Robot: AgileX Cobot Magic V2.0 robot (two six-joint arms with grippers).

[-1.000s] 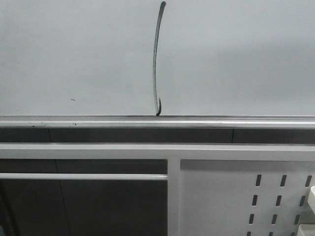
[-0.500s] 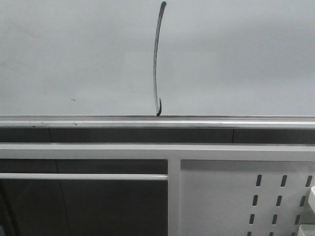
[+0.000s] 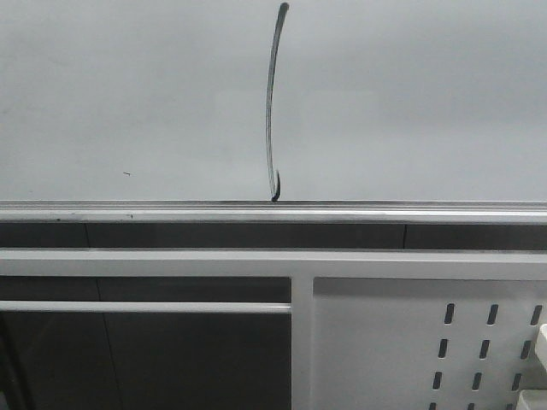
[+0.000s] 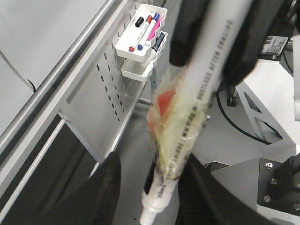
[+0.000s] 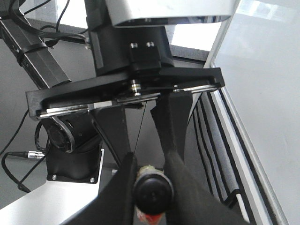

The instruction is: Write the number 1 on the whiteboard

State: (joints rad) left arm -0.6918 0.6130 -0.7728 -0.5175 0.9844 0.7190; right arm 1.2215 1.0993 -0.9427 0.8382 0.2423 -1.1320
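The whiteboard (image 3: pixel 410 102) fills the upper front view, its silver rail (image 3: pixel 171 210) along the lower edge. The number 1 (image 3: pixel 270 111) is a long dark bowed stroke with a small hook at the rail. No gripper shows in the front view. In the right wrist view my right gripper (image 5: pixel 152 187) is shut on the black end of a marker (image 5: pixel 153 191). In the left wrist view the white marker (image 4: pixel 197 112), wrapped in yellowish tape, runs between my left gripper's (image 4: pixel 150 197) spread fingers, with a gap on one side. The right gripper (image 4: pixel 218 51) grips its far end.
A white perforated panel (image 3: pixel 402 342) stands below the rail. A white tray (image 4: pixel 140 35) with several markers hangs on it. A tiny dark speck (image 3: pixel 126 173) marks the board left of the stroke. Arm bases and cables (image 5: pixel 65 154) stand close behind the grippers.
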